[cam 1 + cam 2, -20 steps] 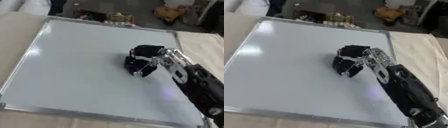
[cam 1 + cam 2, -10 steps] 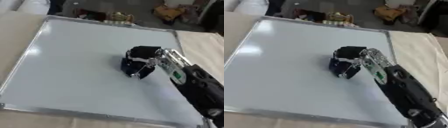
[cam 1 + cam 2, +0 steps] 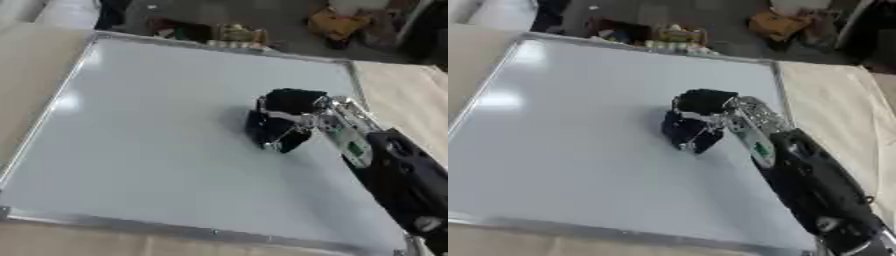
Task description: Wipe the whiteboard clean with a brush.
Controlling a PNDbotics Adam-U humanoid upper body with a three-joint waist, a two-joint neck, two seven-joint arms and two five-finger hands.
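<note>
A large whiteboard (image 3: 140, 145) with a silver frame lies flat and fills most of both views; its surface shows no marks. My right hand (image 3: 293, 107) reaches in from the lower right and is shut on a dark brush (image 3: 273, 134), which is pressed down on the board a little right of its middle. The fingers curl over the brush and hide its top. My left hand shows in neither view.
Beige table surface (image 3: 411, 100) runs along the board's right side and left edge. Beyond the far edge of the board lie boxes and clutter on the floor (image 3: 236, 34).
My right hand and the brush have slid a little to the left.
</note>
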